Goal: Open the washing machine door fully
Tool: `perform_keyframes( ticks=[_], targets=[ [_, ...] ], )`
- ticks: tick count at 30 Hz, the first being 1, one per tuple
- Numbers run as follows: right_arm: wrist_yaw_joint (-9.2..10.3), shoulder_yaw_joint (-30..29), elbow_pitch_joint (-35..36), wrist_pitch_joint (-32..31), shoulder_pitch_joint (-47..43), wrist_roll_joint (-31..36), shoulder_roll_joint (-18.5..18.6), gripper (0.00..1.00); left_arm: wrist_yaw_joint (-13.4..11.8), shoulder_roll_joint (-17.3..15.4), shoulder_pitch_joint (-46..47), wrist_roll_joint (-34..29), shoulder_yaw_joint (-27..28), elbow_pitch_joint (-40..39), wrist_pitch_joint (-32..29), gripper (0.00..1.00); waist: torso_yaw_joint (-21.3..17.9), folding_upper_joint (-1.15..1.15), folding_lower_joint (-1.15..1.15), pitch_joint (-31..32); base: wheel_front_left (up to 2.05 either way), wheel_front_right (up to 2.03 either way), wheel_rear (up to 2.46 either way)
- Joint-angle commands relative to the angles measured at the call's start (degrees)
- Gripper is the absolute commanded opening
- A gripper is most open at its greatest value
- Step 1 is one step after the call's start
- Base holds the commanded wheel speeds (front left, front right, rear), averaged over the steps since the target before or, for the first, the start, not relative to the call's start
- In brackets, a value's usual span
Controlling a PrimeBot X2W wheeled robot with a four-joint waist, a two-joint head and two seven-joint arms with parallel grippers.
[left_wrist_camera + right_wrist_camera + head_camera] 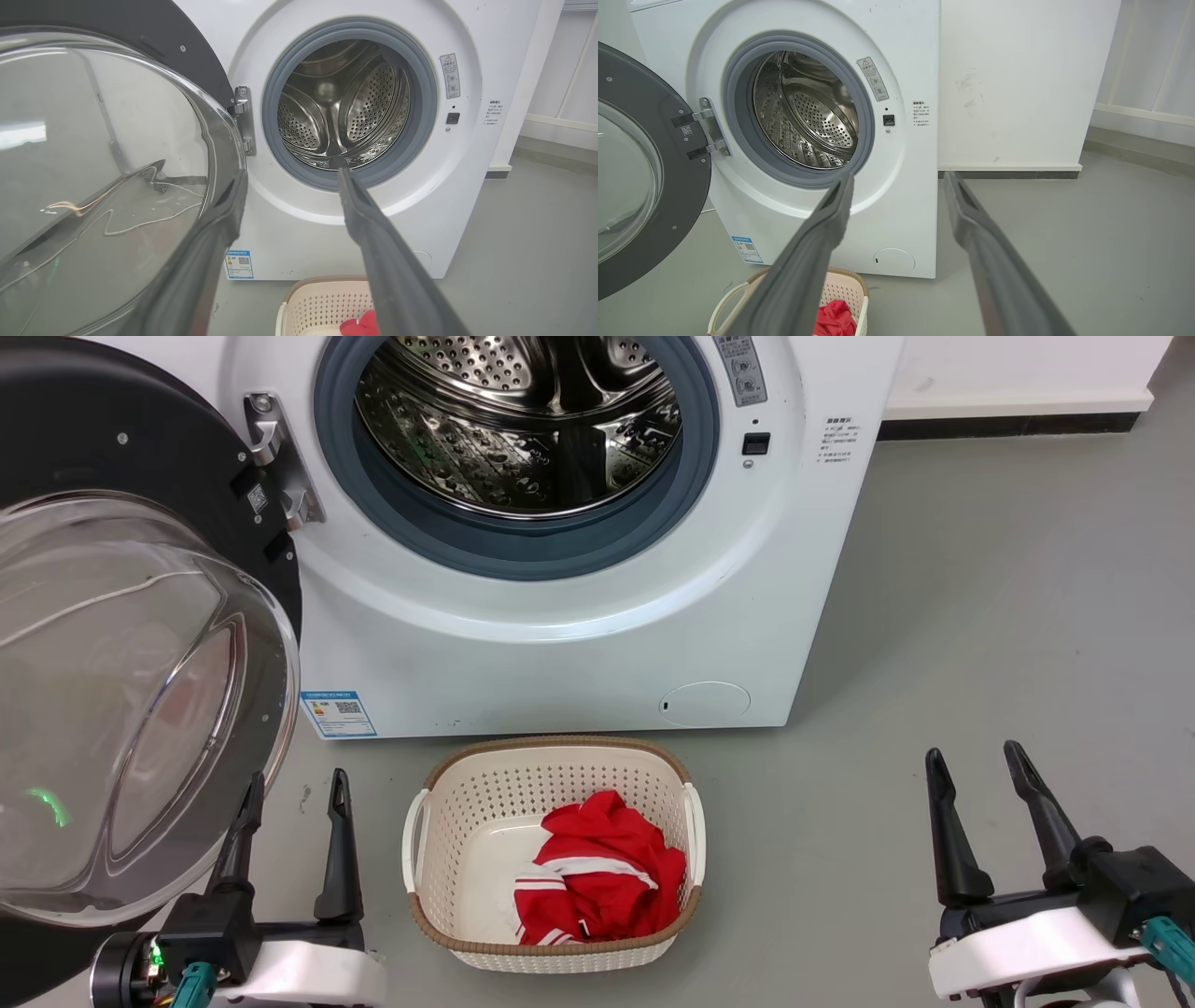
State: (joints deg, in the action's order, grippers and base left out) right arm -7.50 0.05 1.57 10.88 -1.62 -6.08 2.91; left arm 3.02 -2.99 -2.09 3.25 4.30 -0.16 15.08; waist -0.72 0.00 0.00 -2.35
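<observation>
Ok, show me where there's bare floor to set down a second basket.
Best patch: the floor right of the laundry basket, between the right corner of the washing machine and the open right gripper. A thin strip lies between basket and machine. The left is crowded: the washing machine door stands out there, the open left gripper beside its glass.

Left tool [296,777], right tool [973,752]: both agape.

A laundry room: a white front-loading washing machine [560,653] on a grey floor [1008,644], a cream laundry basket [551,784] of red clothing [597,877] before it, a white wall [1017,70] alongside
</observation>
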Motion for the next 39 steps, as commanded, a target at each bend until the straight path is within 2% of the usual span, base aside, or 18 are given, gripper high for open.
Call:
perform_keyframes(
  ticks=[1,12,13,17,23,39],
  targets=[
    [0.02,0.02,-0.08,0.36,-0.45,-0.41,-0.06,1.00,-0.19,-0.19,0.47,-0.25,0.24,0.13,0.12,1.00,-0.05,0.00,0.00,-0.04,0.00,0.00,0.00],
    [0.02,0.07,-0.80,0.60,-0.07,-1.05,-0.06,1.00,0.35,-0.22,0.69,0.37,0.64,0.83,0.12,1.00,0.09,0.00,0.00,-0.09,0.00,0.00,0.00],
    [0.00,0.05,-0.75,0.36,0.00,-0.90,0.00,0.00,0.30,-0.03,0.06,0.29,0.54,0.73,0.00,0.00,0.09,0.00,0.00,-0.09,0.00,0.00,0.00],
    [0.00,0.22,-1.89,0.28,-0.53,-1.37,0.00,0.00,0.37,0.20,-0.14,0.69,0.61,2.28,-0.24,0.00,0.08,0.00,0.00,-0.08,0.00,0.00,0.00],
    [0.00,0.24,-2.89,-0.85,0.12,-10.42,0.56,0.00,0.77,0.18,1.26,9.20,1.36,4.02,-2.92,0.00,0.13,0.00,0.00,0.05,0.00,0.00,0.00],
    [0.00,0.12,-5.57,-3.21,1.98,-26.91,1.45,0.00,1.57,0.15,2.38,25.53,1.07,5.52,-6.29,0.00,0.20,0.00,0.00,0.32,0.00,0.00,0.00]
  ],
)
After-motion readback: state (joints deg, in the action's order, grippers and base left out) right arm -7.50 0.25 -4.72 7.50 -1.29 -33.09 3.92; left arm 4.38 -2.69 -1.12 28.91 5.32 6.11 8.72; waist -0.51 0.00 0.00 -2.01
